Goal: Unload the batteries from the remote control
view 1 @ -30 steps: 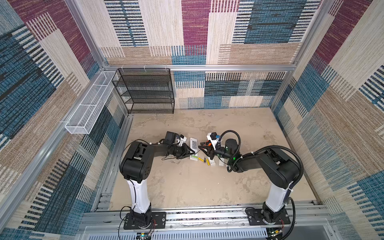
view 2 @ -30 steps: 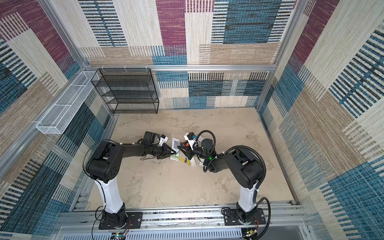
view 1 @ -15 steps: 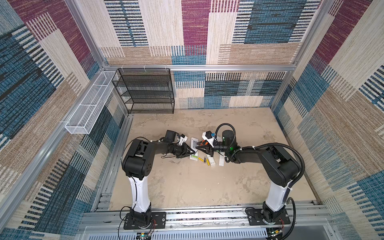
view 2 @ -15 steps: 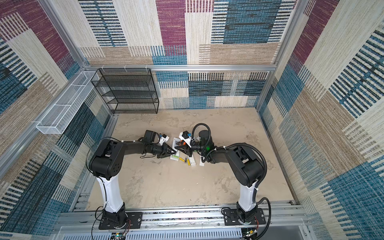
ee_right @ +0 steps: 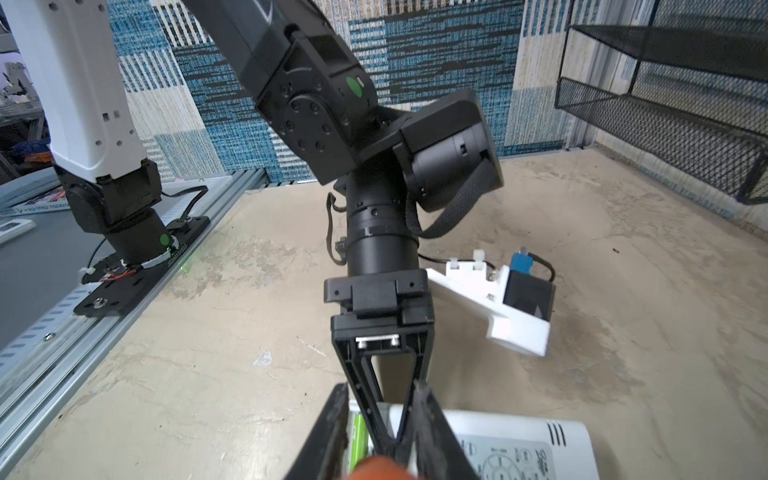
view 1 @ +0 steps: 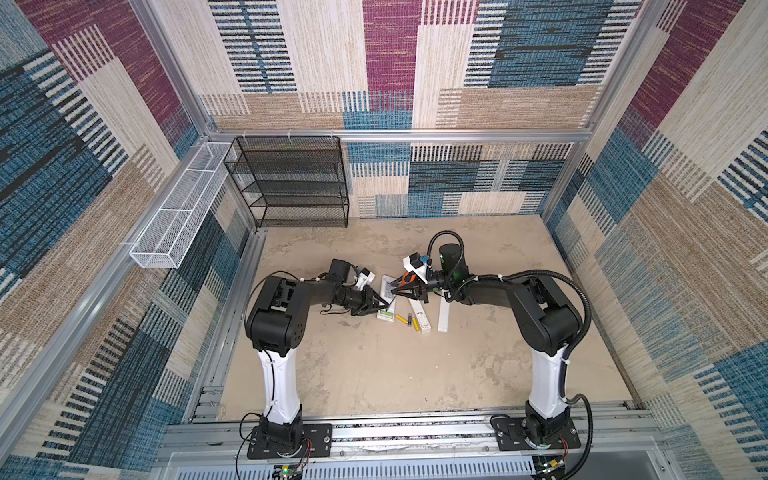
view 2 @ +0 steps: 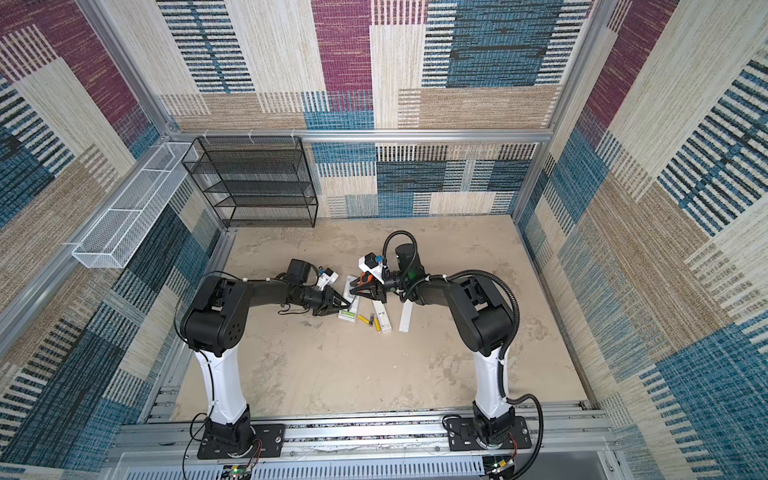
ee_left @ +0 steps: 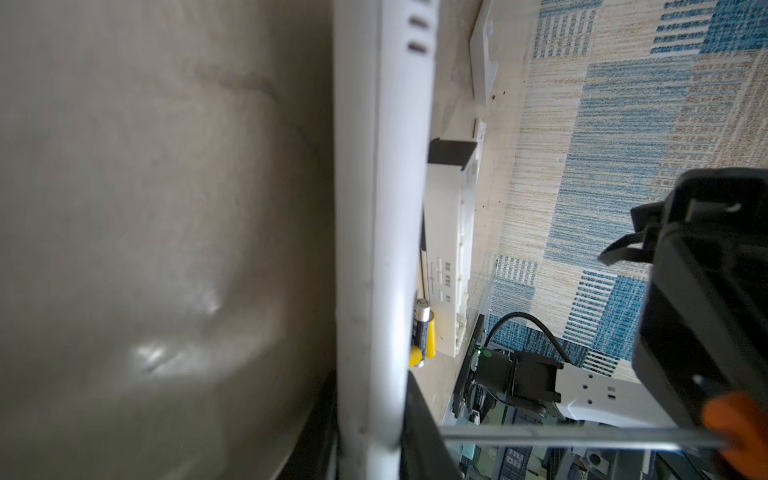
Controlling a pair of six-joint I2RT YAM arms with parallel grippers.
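In both top views my left gripper (view 1: 380, 308) (view 2: 343, 307) is shut on the edge of the white remote control (view 1: 389, 291) (view 2: 352, 297). In the left wrist view the remote control (ee_left: 382, 249) stands between the jaws of my left gripper (ee_left: 370, 449). Green batteries (view 1: 385, 316) (ee_right: 357, 438) still lie in its open bay. Loose yellow batteries (view 1: 401, 319) (view 2: 364, 319) (ee_left: 424, 332) lie beside it. My right gripper (view 1: 395, 291) (view 2: 354, 291) (ee_right: 380, 390) is shut on the orange-handled screwdriver (view 1: 409, 279) (ee_left: 561, 441), its tip over the remote control.
A second white remote (view 1: 420, 319) and a white cover strip (view 1: 444, 312) lie right of the loose batteries. A black mesh shelf (view 1: 291, 183) stands at the back left, and a white wire basket (view 1: 178, 220) hangs on the left wall.
My right arm has swung its wrist back and shifted the screwdriver left, closer over the remote control. The left gripper has kept its hold and place.
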